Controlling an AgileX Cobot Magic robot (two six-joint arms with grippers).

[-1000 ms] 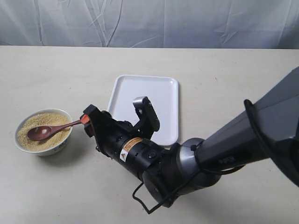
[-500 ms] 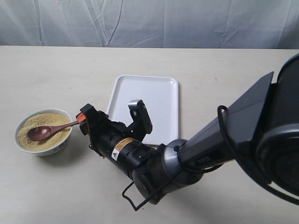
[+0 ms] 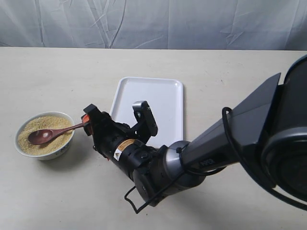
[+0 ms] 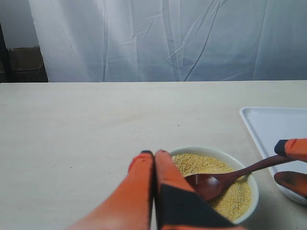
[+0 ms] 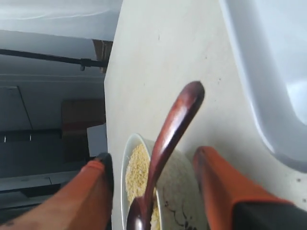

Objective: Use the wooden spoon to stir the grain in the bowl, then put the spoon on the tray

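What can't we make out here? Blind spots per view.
Exterior view: the right arm hides a near corner of the flat white rectangular tray; the left gripper is out of frame.
Right wrist view: the bottom edge cuts off the scoop of the dark wooden spoon and most of the small white ceramic bowl.
Left wrist view: the right edge cuts off the tray and right gripper.

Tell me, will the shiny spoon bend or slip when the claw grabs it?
Probably no bending: the wooden spoon looks solid, its handle sticking straight out past the bowl rim. Its glossy surface might slip a little. It's slim, so likely light.
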